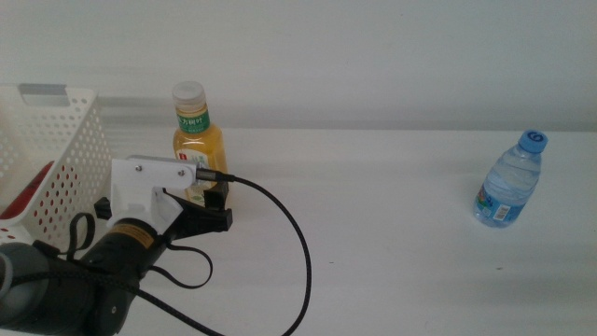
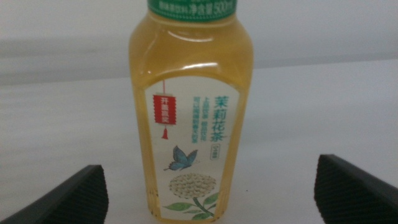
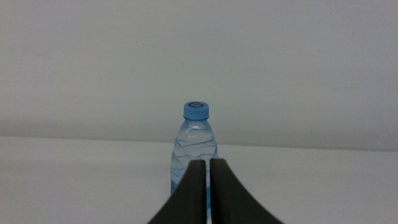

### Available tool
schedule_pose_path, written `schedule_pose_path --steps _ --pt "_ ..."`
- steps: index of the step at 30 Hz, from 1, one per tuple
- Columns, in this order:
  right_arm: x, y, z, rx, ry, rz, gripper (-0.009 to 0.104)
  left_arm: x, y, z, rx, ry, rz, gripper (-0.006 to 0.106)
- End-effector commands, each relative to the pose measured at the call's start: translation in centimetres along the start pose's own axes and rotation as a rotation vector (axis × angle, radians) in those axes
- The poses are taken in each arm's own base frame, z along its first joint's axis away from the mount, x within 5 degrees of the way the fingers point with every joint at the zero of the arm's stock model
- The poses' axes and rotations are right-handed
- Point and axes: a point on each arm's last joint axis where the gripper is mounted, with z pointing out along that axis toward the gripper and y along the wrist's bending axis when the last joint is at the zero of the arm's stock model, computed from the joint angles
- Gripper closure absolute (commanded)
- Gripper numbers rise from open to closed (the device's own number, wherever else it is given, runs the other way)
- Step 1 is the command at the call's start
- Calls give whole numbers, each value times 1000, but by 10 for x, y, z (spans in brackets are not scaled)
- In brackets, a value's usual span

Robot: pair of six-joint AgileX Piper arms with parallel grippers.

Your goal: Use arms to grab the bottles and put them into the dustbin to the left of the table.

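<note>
- Left hand low over the white surface, reaching in from the left, jaws spread wide.
- Yellow juice bottle upright just beyond the tips of those jaws, not yet between them, nothing gripped.
- Up close from the left wrist: white label with a butterfly and a red lantern, green band at the neck, jaw tips well apart from the bottle walls.
- White cap on top, seen from the middle view; thick black cable looping off the wrist behind the hand.
- White perforated dustbin just beside the left hand, on its outer side; something red inside, too hidden to name.
- Right hand out of the middle view, jaws pressed together, holding nothing.
- Small clear water bottle with blue cap standing straight ahead of the right hand, beyond its tips, apart from them.
- Same bottle far across the surface from the left hand, upright with a slight lean.
</note>
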Motion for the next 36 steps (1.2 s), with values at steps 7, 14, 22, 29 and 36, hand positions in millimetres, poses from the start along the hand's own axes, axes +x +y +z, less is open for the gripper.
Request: schedule_pose_path --steps 7,14,22,29,36 --pt "9 0 -1 6 -9 -10 97 -8 -3 5 -1 -39 -15 12" --pt "9 0 -1 6 -9 -10 97 -9 -4 7 2 -35 -15 12" --pt "9 0 -1 6 -9 -10 97 -11 -5 7 15 -53 -45 12" --pt "9 0 -1 6 -9 -10 97 -11 -3 7 -6 -56 -52 12" --pt "9 0 -1 6 -9 -10 97 -11 -2 7 -26 -56 -63 12"
